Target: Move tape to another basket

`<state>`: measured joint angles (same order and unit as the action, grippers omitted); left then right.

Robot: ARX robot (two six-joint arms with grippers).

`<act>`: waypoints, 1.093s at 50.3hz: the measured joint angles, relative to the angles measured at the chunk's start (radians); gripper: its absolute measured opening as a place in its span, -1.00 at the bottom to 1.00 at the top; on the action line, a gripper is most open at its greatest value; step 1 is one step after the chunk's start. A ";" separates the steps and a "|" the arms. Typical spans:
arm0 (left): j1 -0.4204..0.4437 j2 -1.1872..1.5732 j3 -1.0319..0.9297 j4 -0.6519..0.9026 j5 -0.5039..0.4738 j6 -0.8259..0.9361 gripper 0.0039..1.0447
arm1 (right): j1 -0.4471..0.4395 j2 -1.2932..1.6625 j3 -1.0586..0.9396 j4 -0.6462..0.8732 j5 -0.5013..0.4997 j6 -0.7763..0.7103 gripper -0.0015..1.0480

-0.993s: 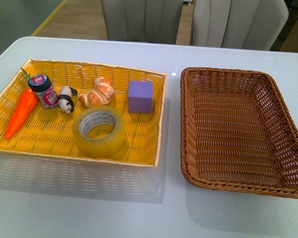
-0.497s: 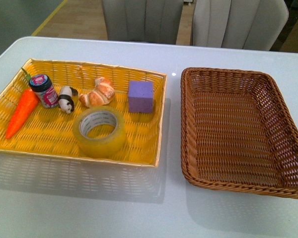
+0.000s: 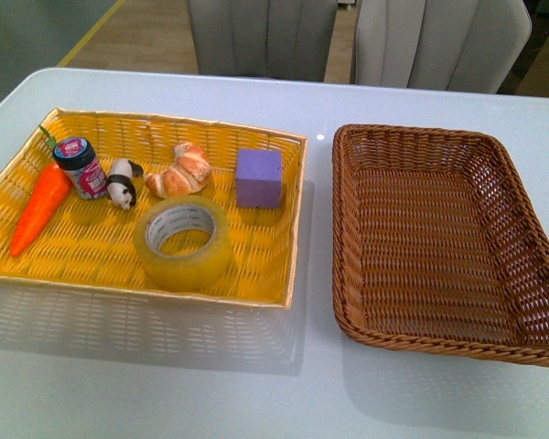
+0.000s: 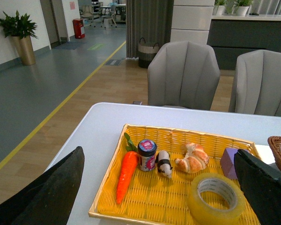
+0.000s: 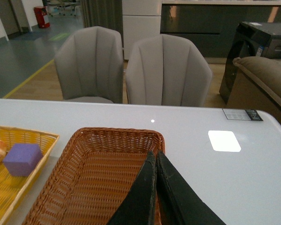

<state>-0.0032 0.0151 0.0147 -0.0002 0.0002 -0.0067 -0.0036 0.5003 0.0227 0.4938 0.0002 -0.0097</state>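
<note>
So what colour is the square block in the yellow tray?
Purple. The block shows best in the front view.

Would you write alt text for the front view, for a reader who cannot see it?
A roll of yellowish tape lies flat near the front edge of a yellow tray on a white table, with an empty brown wicker basket to its right. Behind the tape sit a carrot, jar, toy panda, croissant and purple block.

A yellowish tape roll lies flat in the yellow tray. The brown wicker basket sits just right of that tray.
</note>
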 joint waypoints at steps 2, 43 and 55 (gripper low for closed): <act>0.000 0.000 0.000 0.000 0.000 0.000 0.83 | 0.000 -0.018 0.000 -0.017 0.000 0.000 -0.96; 0.000 0.000 0.000 0.000 0.000 0.000 0.83 | 0.001 -0.365 0.000 -0.372 0.001 0.000 -0.96; 0.000 0.000 0.000 0.000 0.000 0.000 0.83 | 0.002 -0.492 0.000 -0.491 0.000 0.000 -0.96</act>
<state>-0.0032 0.0151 0.0147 -0.0002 0.0002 -0.0067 -0.0021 0.0082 0.0231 0.0029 0.0006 -0.0097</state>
